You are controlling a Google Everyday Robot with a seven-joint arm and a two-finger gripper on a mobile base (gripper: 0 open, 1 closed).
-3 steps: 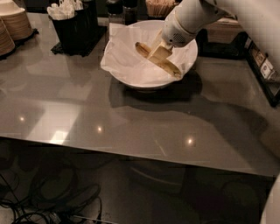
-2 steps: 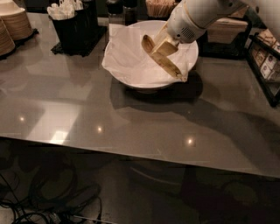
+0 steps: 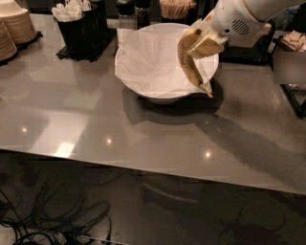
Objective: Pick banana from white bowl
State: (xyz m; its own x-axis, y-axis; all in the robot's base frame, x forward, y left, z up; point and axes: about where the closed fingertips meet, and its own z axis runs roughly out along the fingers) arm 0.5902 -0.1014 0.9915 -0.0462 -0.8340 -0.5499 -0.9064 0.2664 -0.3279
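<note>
Stacks of tan paper bowls [image 3: 10,29] are sitting at the far left corner of the grey, glossy tabletop [image 3: 143,143], which is reflecting a few small spots of light. Below the near edge of the tabletop, dark cables [image 3: 57,220] are lying in loops on the floor. Just to the right of the stacks, a black caddy [image 3: 79,33] is standing near the back edge, holding white packets that are sticking up from its top. Further right along the back, a basket [image 3: 177,8] of pale wooden sticks is standing behind the bowl.

Near the middle, the white bowl [image 3: 162,95] is resting on the tabletop and casting a dark shadow around its base. A crinkled sheet of white paper [image 3: 148,57] is lining it, with one corner rising above the left rim.

At the right side of the bowl, the banana [image 3: 190,66] is hanging almost upright, raised clear of the paper lining. Its upper end is being held, and its lower tip is pointing down and to the right, over the bowl's right rim. Whether that tip is touching the rim cannot be told.

The end effector [image 3: 204,43] is hovering above the bowl's right half, with its fingers pressing in on the upper part of the banana and pinching it between them. The white arm [image 3: 244,16] is reaching in from the upper right corner. Its long shadow is falling across the tabletop to the right of the bowl.
</note>
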